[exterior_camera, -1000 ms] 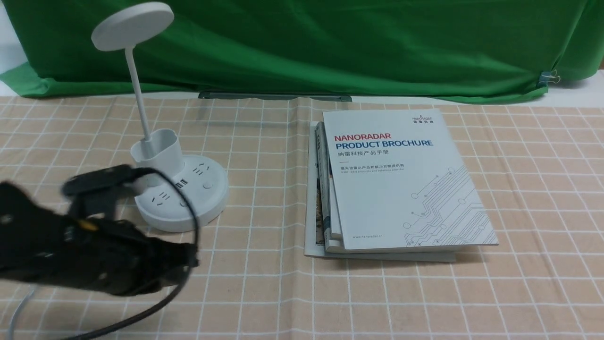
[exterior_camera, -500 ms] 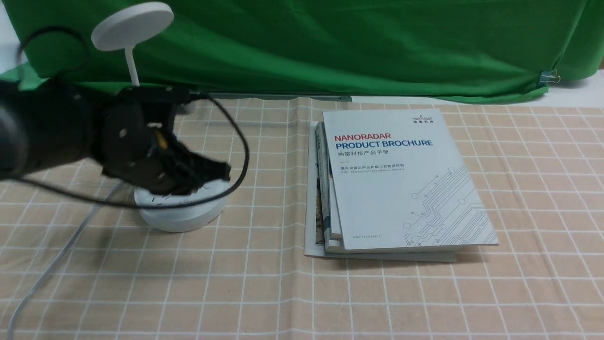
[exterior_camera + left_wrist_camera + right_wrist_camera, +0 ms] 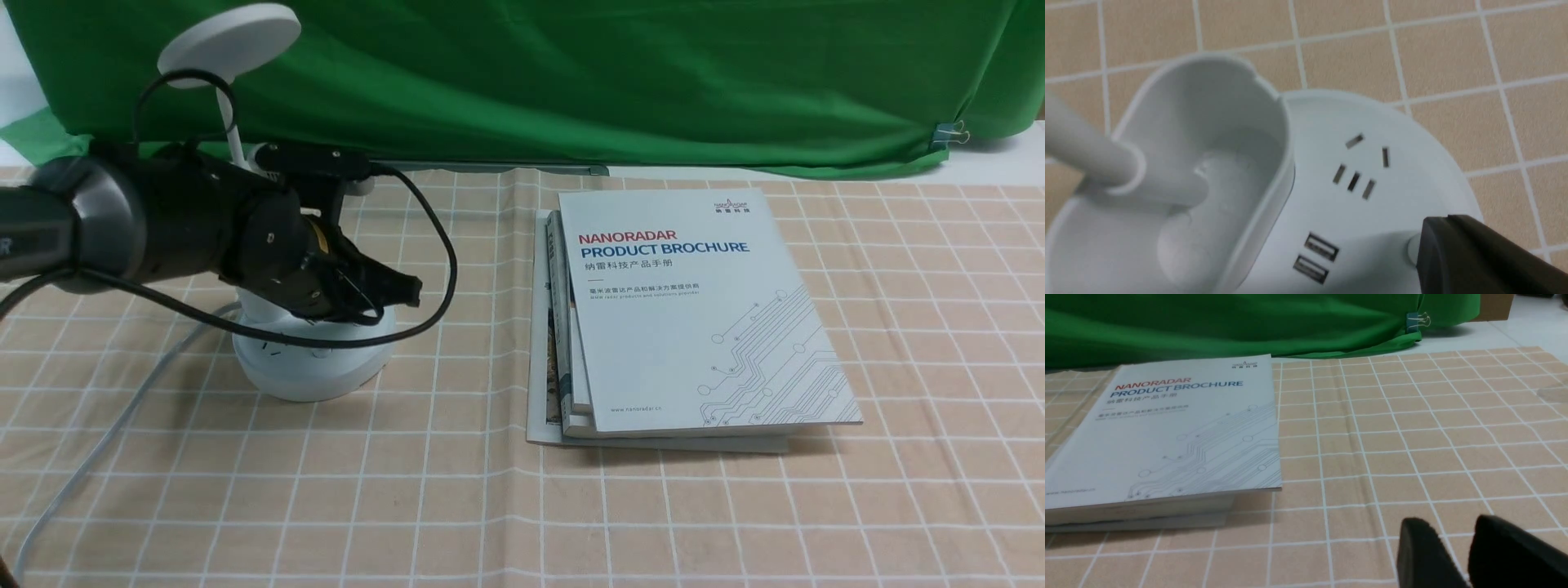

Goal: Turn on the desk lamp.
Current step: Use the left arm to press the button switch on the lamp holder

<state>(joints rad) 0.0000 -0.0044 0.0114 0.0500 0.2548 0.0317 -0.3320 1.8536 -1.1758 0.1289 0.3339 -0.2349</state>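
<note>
The white desk lamp stands at the left of the table, with its disc head up high and its round base on the cloth. My left gripper is shut and hovers over the right side of the base. In the left wrist view its black tip partly covers a round button on the base, beside the sockets and the USB ports. Whether it touches the button cannot be told. The cup holder is empty. The lamp head shows no light. My right gripper is slightly open, low over bare cloth.
A stack of brochures lies mid-table, right of the lamp, and also shows in the right wrist view. The lamp's white cord runs off toward the front left. A green cloth backdrop hangs at the back.
My left arm moved back from the front left, swung over the lamp base and then edged right, so its tip now sits over the base's right side.
</note>
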